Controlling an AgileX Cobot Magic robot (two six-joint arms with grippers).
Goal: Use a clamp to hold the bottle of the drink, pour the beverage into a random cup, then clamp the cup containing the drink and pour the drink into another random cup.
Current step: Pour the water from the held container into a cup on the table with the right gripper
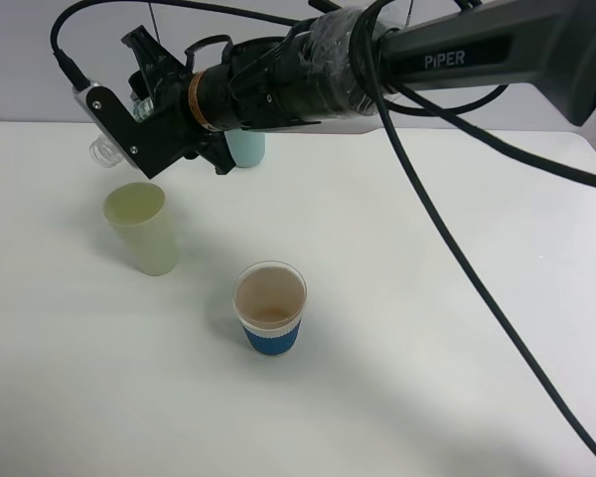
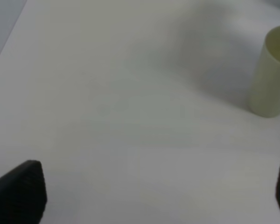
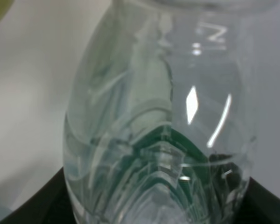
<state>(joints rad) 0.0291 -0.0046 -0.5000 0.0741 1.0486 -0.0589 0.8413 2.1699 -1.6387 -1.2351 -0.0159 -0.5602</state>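
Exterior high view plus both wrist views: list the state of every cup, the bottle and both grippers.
bottle: held tipped over, mouth near the green cup
green cup: upright, contents unclear
blue-banded cup: upright, contents unclear
light blue cup: upright, mostly hidden
right gripper: shut on bottle
left gripper: open, empty

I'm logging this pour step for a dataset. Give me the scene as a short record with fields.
right gripper: shut on bottle, which is tilted toward the pale green cup
left gripper: open, empty
blue-banded cup: upright, apart from the pale green cup
light blue cup: behind the right arm, partly hidden
pour stream: none visible
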